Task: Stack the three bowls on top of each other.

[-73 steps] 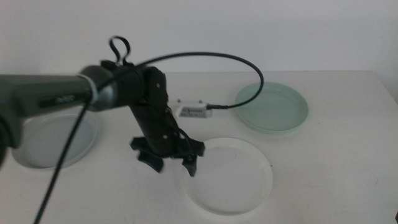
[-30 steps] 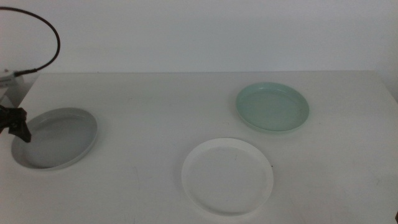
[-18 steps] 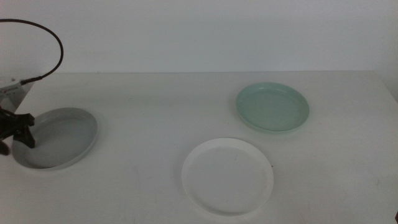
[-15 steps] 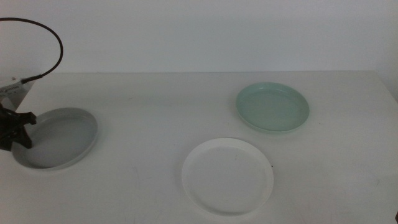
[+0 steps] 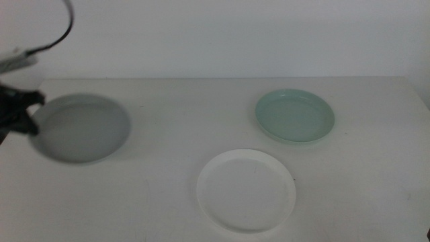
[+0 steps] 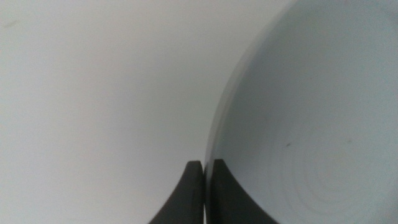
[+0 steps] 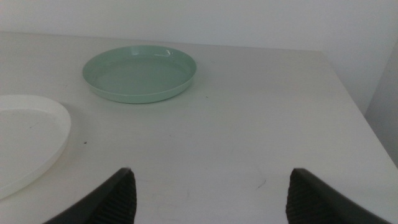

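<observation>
Left gripper (image 5: 19,113) jaws pinched the grey bowl (image 5: 82,128) rim and had just lifted it off the counter (image 5: 168,107); right gripper (image 7: 208,186) idled, jaws wide.

1. The right gripper (image 7: 211,186) hovers low over the table (image 7: 261,124), its jaws spread wide with nothing between them.
2. A mint green bowl (image 7: 140,73) sits upright ahead, by the far edge.
3. A white bowl (image 7: 25,140) (only partly in view) lies nearer, apart from the green one.
</observation>
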### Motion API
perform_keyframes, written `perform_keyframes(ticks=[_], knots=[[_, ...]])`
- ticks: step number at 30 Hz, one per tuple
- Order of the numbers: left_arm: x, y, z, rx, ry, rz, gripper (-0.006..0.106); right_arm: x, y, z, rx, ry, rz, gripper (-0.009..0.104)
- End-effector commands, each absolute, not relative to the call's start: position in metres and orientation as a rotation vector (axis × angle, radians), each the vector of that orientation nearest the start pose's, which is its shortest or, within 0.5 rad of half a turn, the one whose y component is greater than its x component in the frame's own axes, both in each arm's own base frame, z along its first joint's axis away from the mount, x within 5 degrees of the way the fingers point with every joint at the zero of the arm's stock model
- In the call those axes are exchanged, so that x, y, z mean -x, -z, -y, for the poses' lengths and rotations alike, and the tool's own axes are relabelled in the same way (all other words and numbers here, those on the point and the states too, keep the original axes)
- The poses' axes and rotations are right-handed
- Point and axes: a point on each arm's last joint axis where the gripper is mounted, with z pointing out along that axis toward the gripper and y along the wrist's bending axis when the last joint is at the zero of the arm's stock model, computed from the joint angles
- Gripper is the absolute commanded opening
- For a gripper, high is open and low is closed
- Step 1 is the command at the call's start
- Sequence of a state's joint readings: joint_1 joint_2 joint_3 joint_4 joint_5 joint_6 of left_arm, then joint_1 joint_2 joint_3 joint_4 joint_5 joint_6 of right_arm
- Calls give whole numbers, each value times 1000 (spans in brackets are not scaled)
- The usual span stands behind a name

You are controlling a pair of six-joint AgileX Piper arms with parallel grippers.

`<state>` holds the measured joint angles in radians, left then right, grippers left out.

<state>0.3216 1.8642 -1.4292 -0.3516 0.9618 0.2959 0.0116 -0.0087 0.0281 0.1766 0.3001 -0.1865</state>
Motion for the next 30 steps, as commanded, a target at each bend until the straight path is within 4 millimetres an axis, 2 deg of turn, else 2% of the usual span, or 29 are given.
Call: perform_keyframes(ticks=[1, 4, 7, 12, 16, 22, 26, 30], knots=[[-368, -284, -64, 200, 361, -2663, 0, -54, -188, -4, 53, -16, -1684, 61], [-365, -300, -19, 77, 403, -2653, 0, -54, -188, -4, 53, -16, -1684, 61], [-361, -304, 25, -34, 456, -2665, 0, -54, -188, -4, 53, -16, -1684, 61], [-353, -299, 96, -230, 531, -2692, 0, -54, -188, -4, 53, -16, -1684, 61], [-347, -291, 142, -317, 568, -2679, 0, -54, -188, -4, 53, -16, -1684, 61], [-343, -271, 184, -392, 599, -2685, 0, -54, -188, -4, 53, -16, -1684, 61], [-344, -258, 196, -414, 605, -2703, 0, -54, -188, -4, 53, -16, -1684, 61], [-348, -245, 199, -393, 626, -2735, 0, -54, -188, -4, 53, -16, -1684, 61]])
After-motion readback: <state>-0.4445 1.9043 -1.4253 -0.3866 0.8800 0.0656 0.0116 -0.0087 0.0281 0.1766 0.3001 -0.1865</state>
